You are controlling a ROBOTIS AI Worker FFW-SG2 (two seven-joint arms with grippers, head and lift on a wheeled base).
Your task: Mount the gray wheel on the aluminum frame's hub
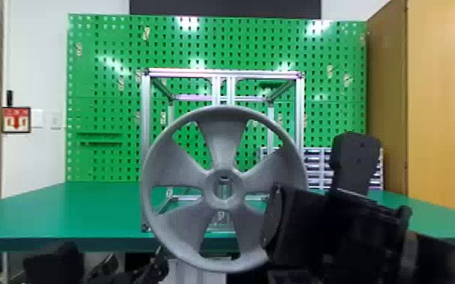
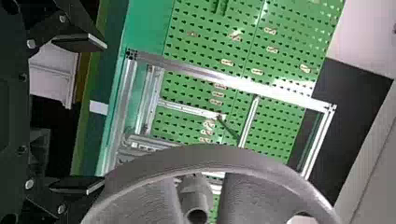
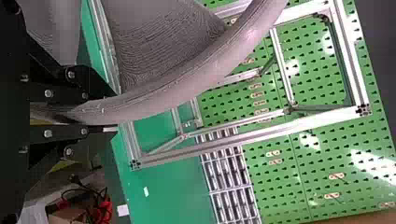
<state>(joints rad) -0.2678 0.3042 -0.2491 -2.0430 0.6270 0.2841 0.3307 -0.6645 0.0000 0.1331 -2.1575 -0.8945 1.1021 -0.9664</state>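
1. Near left, the left gripper [image 2: 104, 114] is empty, its fingers spread.
2. Near right, the right gripper [image 3: 109, 111] pinches the gray wheel [image 1: 223, 141] by its rim; picking up is done.
3. Beyond, the wheel hangs upright before the aluminum frame [image 1: 146, 113].
4. Seating it on the frame, then letting go, seems left.
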